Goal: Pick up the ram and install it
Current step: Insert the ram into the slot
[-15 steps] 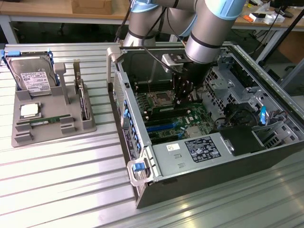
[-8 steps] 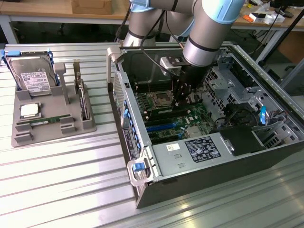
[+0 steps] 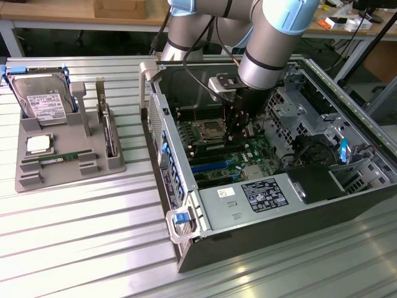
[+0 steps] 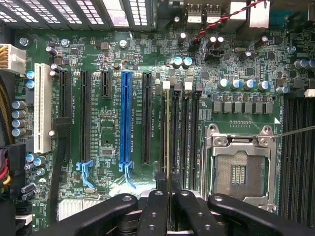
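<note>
Seemingly, the ram [image 4: 168, 137] stands edge-on between the pincer [image 4: 168, 196] fingers.

1. A ribbed metal table [image 3: 80, 230] carries everything.
2. A grey holder tray [image 3: 31, 177] sits directly on it, toward the exterior view's left.
3. An open computer case [image 3: 260, 239] sits directly on the table, toward the exterior view's right, just beside the tray with a strip of bare table between them.
4. The tray holds a hard drive [image 3: 42, 99] at its far end, a square CPU [image 3: 38, 144] below it, and one ram [image 3: 59, 159] stick standing on edge near its front.
5. The case lies on its side, with the motherboard [image 3: 248, 155] facing up.
</note>
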`<state>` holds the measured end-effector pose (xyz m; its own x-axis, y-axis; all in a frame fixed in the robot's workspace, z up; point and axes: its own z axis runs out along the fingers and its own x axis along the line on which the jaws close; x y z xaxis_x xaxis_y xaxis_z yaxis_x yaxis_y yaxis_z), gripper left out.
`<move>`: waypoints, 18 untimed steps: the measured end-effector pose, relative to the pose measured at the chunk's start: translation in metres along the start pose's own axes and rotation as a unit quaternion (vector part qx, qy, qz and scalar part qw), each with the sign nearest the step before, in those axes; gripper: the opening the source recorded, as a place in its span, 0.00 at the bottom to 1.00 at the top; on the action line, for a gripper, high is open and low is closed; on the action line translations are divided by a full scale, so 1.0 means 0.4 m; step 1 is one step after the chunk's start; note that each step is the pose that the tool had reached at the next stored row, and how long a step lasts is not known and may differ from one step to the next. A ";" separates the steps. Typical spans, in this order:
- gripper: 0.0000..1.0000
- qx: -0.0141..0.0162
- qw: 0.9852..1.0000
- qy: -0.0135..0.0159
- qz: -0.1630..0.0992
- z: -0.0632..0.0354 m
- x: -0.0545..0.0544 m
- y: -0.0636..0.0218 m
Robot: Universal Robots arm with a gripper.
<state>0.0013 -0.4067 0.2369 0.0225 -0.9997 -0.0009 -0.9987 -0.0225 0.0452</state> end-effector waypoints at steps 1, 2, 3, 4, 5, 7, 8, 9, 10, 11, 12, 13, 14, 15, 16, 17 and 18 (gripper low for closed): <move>0.12 0.000 1.000 0.000 0.000 0.001 0.000 0.000; 0.12 0.000 1.000 0.000 0.000 0.002 0.000 0.000; 0.12 0.000 1.000 0.000 0.000 0.004 0.000 0.000; 0.12 0.000 1.000 0.000 0.000 0.004 0.000 0.000; 0.12 0.000 1.000 0.000 0.000 0.005 0.000 0.005; 0.12 0.000 1.000 0.000 0.001 0.005 0.000 0.008; 0.12 0.000 1.000 0.000 0.001 0.005 0.000 0.008; 0.12 0.000 1.000 0.000 0.002 0.006 0.000 0.008; 0.12 0.000 1.000 0.000 0.004 0.006 0.000 0.008; 0.12 0.000 1.000 0.000 0.005 0.006 0.000 0.008; 0.12 0.000 1.000 0.000 0.005 0.006 0.000 0.008; 0.12 0.000 1.000 0.000 0.005 0.006 0.000 0.008; 0.12 0.000 1.000 0.000 0.006 0.003 0.000 0.008; 0.12 0.000 1.000 0.000 0.006 0.002 0.000 0.008; 0.12 0.000 1.000 0.000 0.006 0.002 0.000 0.008; 0.12 0.000 1.000 0.000 0.006 0.002 0.000 0.008; 0.12 0.000 1.000 0.000 0.006 0.001 0.000 0.009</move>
<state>-0.0022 -0.4068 0.2365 0.0097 -1.0000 -0.0006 -0.9989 -0.0097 0.0453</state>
